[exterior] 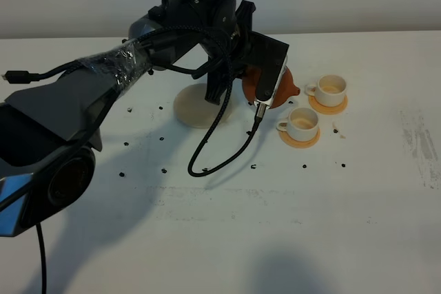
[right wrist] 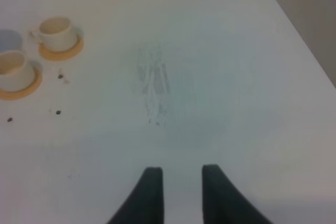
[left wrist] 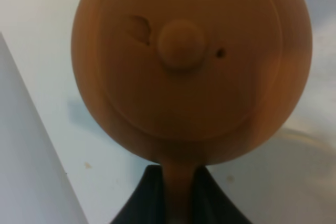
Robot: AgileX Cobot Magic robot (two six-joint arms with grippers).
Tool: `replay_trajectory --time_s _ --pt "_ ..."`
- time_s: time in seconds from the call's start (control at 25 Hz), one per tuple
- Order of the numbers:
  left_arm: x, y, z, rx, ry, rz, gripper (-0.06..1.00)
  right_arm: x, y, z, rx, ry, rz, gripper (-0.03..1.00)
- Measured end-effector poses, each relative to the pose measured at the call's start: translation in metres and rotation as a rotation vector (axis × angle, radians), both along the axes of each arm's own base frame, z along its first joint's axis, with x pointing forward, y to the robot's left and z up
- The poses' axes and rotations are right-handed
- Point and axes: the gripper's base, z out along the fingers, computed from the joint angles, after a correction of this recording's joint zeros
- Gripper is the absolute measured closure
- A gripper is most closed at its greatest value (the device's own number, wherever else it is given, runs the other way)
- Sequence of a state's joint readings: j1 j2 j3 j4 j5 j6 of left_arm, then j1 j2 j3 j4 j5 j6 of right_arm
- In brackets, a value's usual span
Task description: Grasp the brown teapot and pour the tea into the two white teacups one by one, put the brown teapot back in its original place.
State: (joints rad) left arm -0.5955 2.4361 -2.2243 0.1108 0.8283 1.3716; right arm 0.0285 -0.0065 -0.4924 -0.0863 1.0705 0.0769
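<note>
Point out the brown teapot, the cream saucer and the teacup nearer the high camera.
brown teapot (left wrist: 181,43): left wrist view, on the lid knob.
cream saucer (exterior: 191,109): exterior high view, on its bare top.
nearer teacup (exterior: 304,131): exterior high view, on its front wall.

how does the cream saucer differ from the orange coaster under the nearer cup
The saucer is cream and wider; the coaster is orange and smaller. The saucer's visible part is bare; the coaster carries a white cup. Both are round and flat, on the table.
</note>
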Motion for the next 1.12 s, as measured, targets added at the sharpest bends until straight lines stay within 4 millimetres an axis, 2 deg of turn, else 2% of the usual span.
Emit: replay_trajectory --time_s 0.64,1.12 --pt "-0.008 -0.014 0.0 0.064 -0.057 -0.036 0.86 0.0 0.0 0.0 0.0 0.0 0.0 0.75" --pt "-0.006 -0.017 -0.007 0.1 -0.099 -0.061 0.86 0.0 0.0 0.0 0.0 0.0 0.0 0.75"
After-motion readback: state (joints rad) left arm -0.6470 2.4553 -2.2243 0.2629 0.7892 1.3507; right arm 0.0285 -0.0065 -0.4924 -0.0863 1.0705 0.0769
